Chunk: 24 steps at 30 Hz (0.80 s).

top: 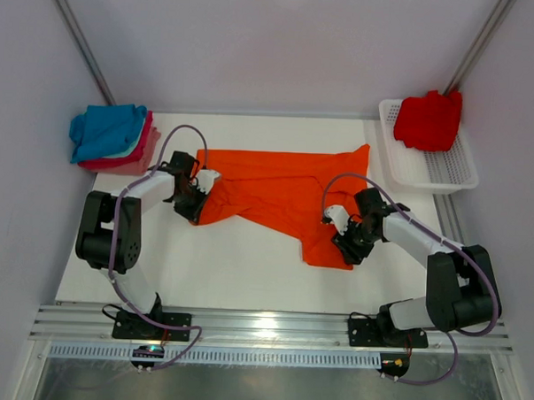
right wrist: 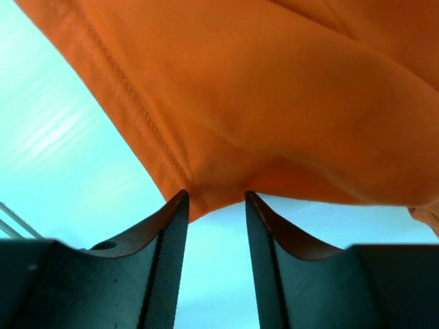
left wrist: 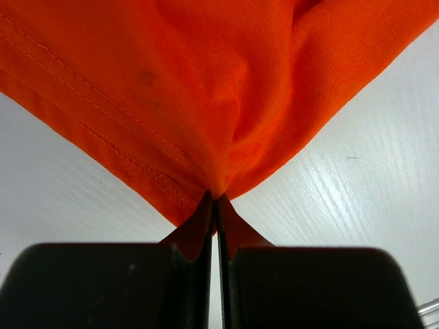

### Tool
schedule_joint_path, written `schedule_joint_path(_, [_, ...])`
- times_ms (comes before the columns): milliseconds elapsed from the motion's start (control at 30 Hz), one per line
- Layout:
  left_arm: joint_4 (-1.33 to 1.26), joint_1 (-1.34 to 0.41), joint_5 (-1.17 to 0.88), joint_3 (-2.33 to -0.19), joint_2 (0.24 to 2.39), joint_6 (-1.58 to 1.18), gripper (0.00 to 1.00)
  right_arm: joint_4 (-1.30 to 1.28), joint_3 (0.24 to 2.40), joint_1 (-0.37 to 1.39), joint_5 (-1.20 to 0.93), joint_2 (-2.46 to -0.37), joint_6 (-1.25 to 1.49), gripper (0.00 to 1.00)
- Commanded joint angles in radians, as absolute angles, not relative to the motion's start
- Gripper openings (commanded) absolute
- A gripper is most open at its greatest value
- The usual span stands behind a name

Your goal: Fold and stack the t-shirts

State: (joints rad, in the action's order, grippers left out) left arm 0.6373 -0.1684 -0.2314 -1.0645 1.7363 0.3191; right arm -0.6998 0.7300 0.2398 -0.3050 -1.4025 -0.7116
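Observation:
The orange t-shirt [top: 285, 196] lies spread and rumpled across the middle of the table. My left gripper [top: 196, 206] is shut on its left hem corner; in the left wrist view the orange cloth [left wrist: 226, 103] is pinched between the closed jaws [left wrist: 216, 200]. My right gripper [top: 347, 243] sits at the shirt's lower right corner, open; in the right wrist view the shirt's hem [right wrist: 226, 137] lies between the fingertips [right wrist: 215, 195]. A folded stack with a blue shirt [top: 106, 129] on a pink one [top: 143, 150] sits at far left. A red shirt [top: 427, 118] lies in the basket.
The white mesh basket [top: 450, 168] stands at the back right corner. The stack sits at the back left corner by the wall. An aluminium rail [top: 261, 328] runs along the near edge by the arm bases.

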Motion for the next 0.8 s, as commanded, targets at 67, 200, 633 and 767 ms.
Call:
schedule_joint_path(67, [0.652, -0.169, -0.258, -1.101, 1.743, 0.319, 0.00, -0.752, 0.706, 0.253, -0.347, -1.367, -0.785, 0.23])
schedule_joint_path(200, [0.653, -0.169, -0.258, -1.103, 1.740, 0.318, 0.00, -0.746, 0.689, 0.253, -0.348, -1.362, -0.796, 0.03])
schedule_joint_path(633, [0.655, -0.169, -0.256, -1.100, 1.733, 0.324, 0.00, -0.824, 0.778, 0.255, -0.383, -1.235, -0.778, 0.88])
schedule_joint_path(767, [0.655, -0.169, -0.262, -1.100, 1.740, 0.322, 0.00, -0.862, 0.759, 0.255, -0.414, -1.189, -0.816, 0.99])
